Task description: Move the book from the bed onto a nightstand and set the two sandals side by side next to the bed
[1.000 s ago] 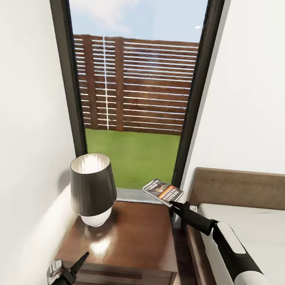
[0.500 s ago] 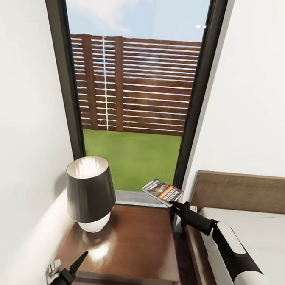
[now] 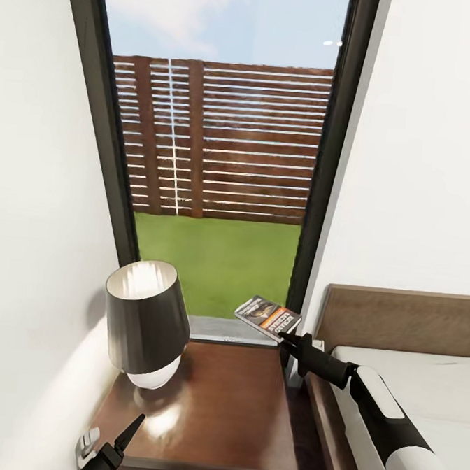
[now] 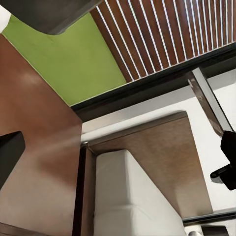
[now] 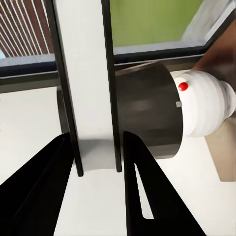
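My right gripper (image 3: 285,334) is shut on the near edge of the book (image 3: 267,316), a thin paperback with an orange band. It holds the book in the air above the far right corner of the dark glossy nightstand (image 3: 227,403). In the right wrist view the book (image 5: 93,73) stands edge-on between the two black fingers (image 5: 46,187). The bed (image 3: 428,382) with its brown headboard (image 3: 397,322) lies to the right. My left gripper (image 3: 124,437) hangs open and empty at the nightstand's front left. The sandals are out of view.
A lamp with a dark shade and white base (image 3: 145,321) takes up the left half of the nightstand top. A tall dark-framed window (image 3: 217,192) rises behind, with white walls close on both sides. A narrow gap separates nightstand and bed frame.
The view has shifted slightly as the camera drew closer to the nightstand. The right gripper still holds the book over the far right corner; the left gripper keeps its place.
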